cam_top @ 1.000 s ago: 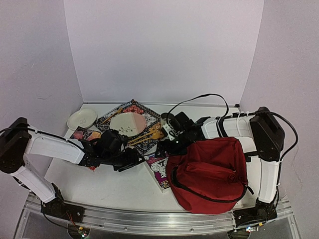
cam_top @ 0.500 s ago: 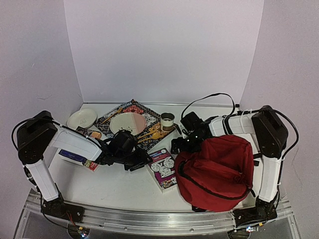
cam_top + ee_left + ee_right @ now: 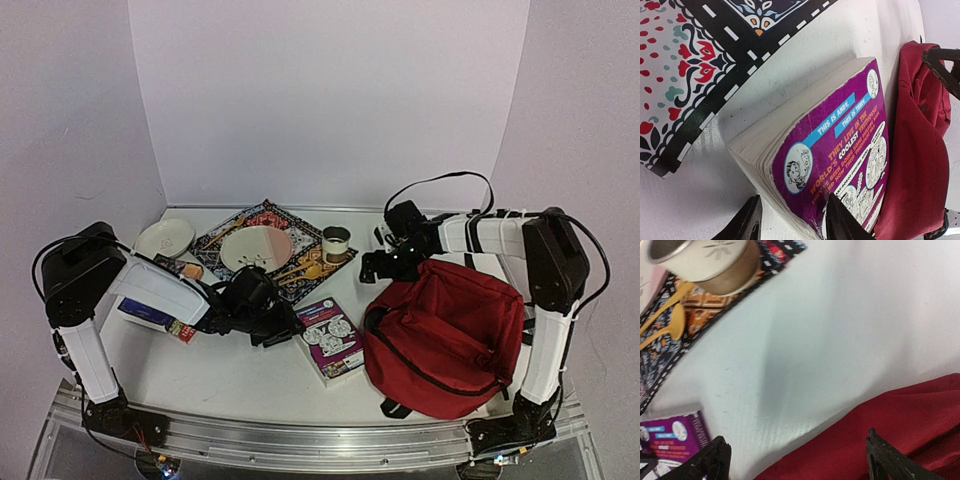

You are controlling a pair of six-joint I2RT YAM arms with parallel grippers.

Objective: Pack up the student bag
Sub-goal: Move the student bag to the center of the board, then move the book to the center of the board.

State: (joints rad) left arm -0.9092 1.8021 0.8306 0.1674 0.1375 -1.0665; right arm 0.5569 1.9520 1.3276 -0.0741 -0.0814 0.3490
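Jaws of the left gripper (image 3: 792, 227) stand partly spread, one finger on each side of the near corner of a thick purple paperback book (image 3: 840, 150). A sliver of bare tabletop (image 3: 230, 370) shows beside the page block, so they seem not yet to be pinching it. The right gripper (image 3: 797, 460) has its jaws spread wide with nothing between them. It hovers low at the far left edge of the large soft dark-red fabric student bag (image 3: 450, 335).

The bag lies slumped on the right side of the tabletop in front of the right arm, just beside the book. I cannot tell whether its zipped mouth is open.

The main risk is the hold on the book. A bite on one corner only could let the heavy block swing down, fan its pages, or slip out once lifted. Nothing holds the limp bag either, so a book pushed at it would probably shove the fabric away rather than go in. The black-bordered patterned cloth mat (image 3: 685, 75) lies close behind the book and could be dragged if a finger snags it.
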